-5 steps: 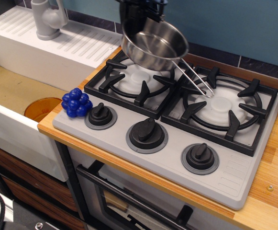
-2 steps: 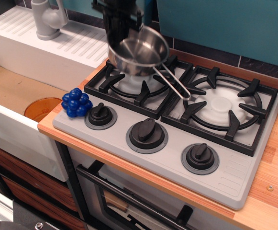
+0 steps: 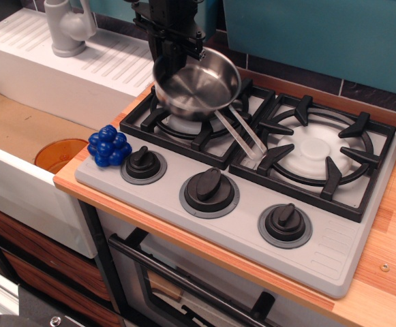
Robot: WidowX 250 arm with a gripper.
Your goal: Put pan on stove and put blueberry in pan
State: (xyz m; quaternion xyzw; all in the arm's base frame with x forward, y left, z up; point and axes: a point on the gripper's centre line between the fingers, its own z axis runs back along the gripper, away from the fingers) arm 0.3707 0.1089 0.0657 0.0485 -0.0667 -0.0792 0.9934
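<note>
The shiny steel pan hangs tilted just above the left burner grate of the grey stove, its wire handle pointing down to the right. My black gripper comes from the top and is shut on the pan's far rim. The blueberry, a deep-blue bumpy cluster, sits on the stove's front left corner beside the leftmost knob, well apart from the gripper.
The right burner grate is bare. A white sink unit with a grey faucet stands to the left, with an orange drain disc in the basin. A teal wall lies behind; the wooden counter runs along the right.
The gripper has carried the pan left and down, from above the gap between the burners to just over the left grate. The handle has swung toward the front. The blueberry has not moved.
</note>
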